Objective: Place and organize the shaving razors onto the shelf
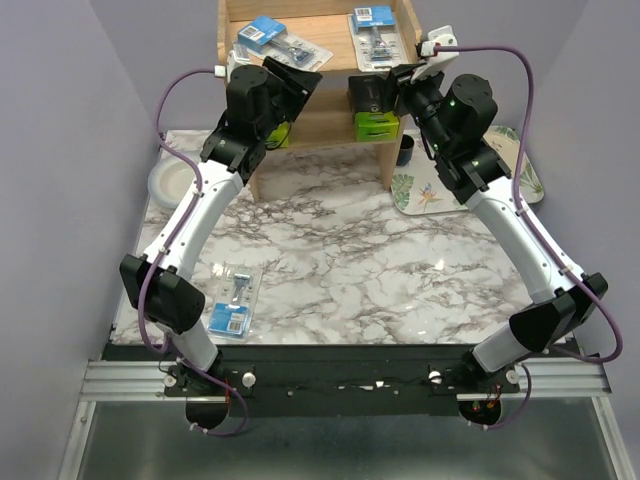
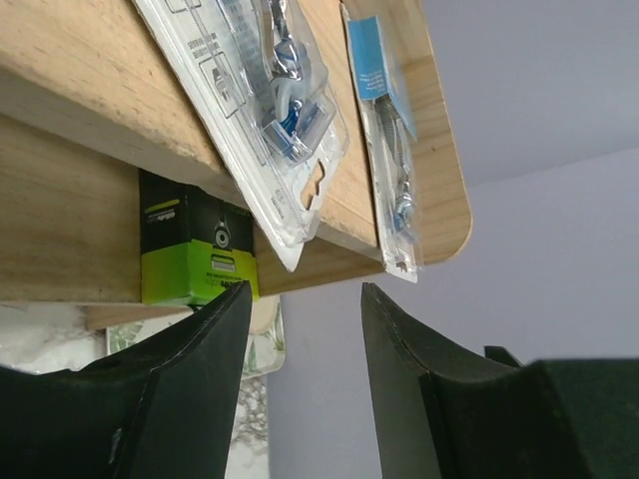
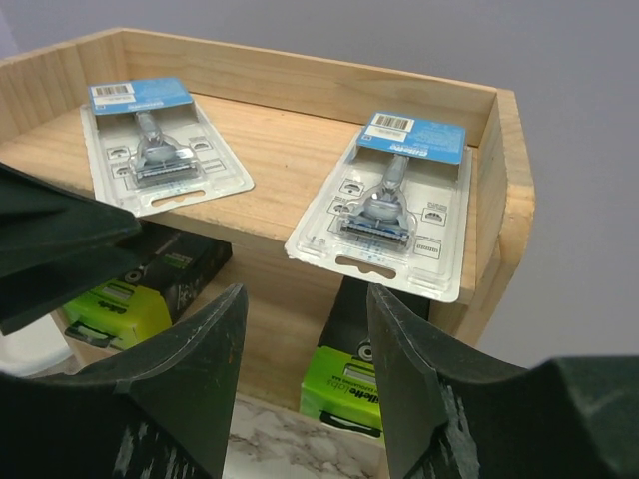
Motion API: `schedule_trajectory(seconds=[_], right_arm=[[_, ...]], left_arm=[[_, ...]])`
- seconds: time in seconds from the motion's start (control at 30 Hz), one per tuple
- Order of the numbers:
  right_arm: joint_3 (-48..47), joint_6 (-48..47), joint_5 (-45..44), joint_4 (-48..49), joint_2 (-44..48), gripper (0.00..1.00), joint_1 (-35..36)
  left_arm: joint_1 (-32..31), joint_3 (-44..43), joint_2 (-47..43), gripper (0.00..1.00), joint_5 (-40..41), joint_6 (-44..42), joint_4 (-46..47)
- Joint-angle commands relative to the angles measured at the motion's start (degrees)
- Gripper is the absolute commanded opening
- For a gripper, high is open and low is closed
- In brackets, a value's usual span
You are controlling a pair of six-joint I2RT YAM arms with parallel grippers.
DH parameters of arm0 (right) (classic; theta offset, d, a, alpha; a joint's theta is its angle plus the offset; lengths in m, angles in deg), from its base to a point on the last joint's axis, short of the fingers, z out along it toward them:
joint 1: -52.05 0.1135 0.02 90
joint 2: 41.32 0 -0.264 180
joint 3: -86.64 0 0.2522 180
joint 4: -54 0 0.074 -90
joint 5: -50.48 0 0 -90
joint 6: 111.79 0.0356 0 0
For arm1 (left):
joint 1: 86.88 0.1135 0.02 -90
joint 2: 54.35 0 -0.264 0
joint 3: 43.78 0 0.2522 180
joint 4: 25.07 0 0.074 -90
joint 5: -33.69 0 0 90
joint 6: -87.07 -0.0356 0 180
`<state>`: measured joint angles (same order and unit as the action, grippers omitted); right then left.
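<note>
Right pincer [image 3: 306,299] stands with its jaws apart and nothing between them, facing the front of the wooden shelf [image 3: 290,150]. Beyond and above its fingertips, two razor packs lie flat on the top tier: the left blister pack [image 3: 160,145] off to its left, and the right blister pack [image 3: 394,205] straight ahead, slightly overhanging the front edge. Under that tier sit two black boxes with lime-green ends: the left box [image 3: 150,279] beyond its left finger, lying at an angle, and the right box [image 3: 349,369] just ahead, between its fingers. Left pincer [image 2: 305,299] is also spread and empty, raised close to the shelf front, to the left of the right pincer. The third blister pack [image 1: 235,300] lies flat on the marble bench [image 1: 360,270], well behind both pincers, near the left arm's base.
</note>
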<state>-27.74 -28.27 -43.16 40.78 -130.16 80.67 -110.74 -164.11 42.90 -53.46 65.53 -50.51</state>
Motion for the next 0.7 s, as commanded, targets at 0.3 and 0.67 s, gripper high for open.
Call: schedule_trajectory(seconds=[0.3, 0.67], right_arm=[[-0.4, 0.1, 0.2, -0.4, -1.4, 0.60, -1.0], [0.2, -0.4, -0.1, -0.3, -1.4, 0.61, -1.3]], left_arm=[[0.2, -4.0, -1.3, 0.47, 7.2, 12.7, -6.9], [0.4, -7.2, 2.6, 0.41, 9.0, 14.0, -6.9]])
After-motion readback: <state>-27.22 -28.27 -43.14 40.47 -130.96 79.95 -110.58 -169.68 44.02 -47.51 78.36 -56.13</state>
